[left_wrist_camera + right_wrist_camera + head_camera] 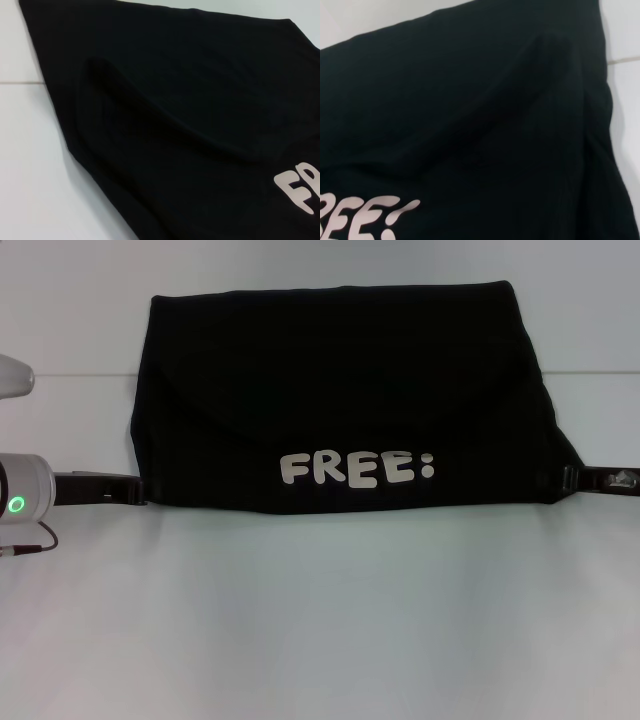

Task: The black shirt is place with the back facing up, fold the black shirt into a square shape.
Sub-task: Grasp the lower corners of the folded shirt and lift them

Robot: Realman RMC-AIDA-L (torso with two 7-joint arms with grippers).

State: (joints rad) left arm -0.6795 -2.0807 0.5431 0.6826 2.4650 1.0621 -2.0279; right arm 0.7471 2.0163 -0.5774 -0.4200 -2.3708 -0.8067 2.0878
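Observation:
The black shirt [340, 390] lies folded into a wide rectangle on the white table, with its white FREE print [355, 468] facing up near the front edge. A curved fold line runs across its upper layer. My left gripper [135, 492] is low on the table and touches the shirt's front left corner. My right gripper [572, 478] meets the front right corner, where the cloth is drawn out to a point. The left wrist view is filled by the shirt [190, 115] and the start of the print [300, 192]. In the right wrist view, the shirt [470, 115] and the end of the print [365, 220] are close up.
The white table [320, 620] stretches bare in front of the shirt. A thin seam [60, 374] crosses it behind the shirt's middle. My left arm's silver wrist with a green light [17, 505] and a thin cable [40, 540] sit at the left edge.

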